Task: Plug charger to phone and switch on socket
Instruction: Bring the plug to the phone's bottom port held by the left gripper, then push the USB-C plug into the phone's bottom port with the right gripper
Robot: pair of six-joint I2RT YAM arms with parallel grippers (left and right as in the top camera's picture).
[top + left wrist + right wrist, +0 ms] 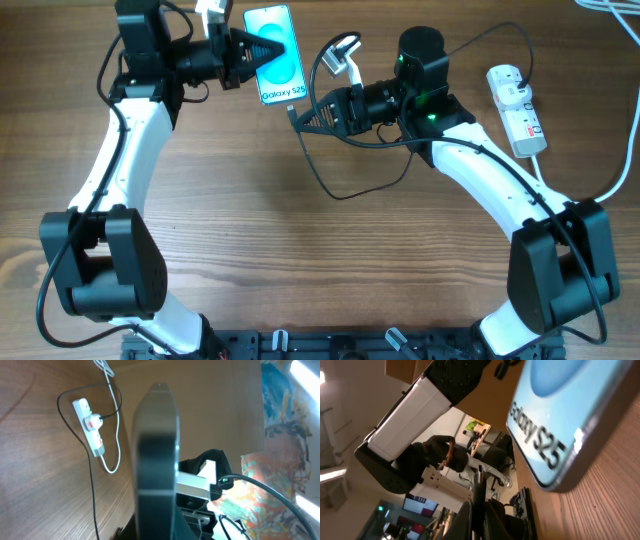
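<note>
Cyan-screened phone (272, 50) sat clamped in the left gripper (248, 52) at the far side, probably steadied so its port end faced the right gripper (300, 113). That gripper pinched the charger (479, 479) tip just short of it. The socket (516, 110) lay well apart, rightward.

Overhead light was bright and even, and shadows lay short and soft on the worktop (300, 260). In the left wrist view, the phone (156, 460) edge sat close to the lens and was heavily blurred, with glare top right. In the right wrist view, the screen lettering was fairly sharp and the background dim and hazy.
</note>
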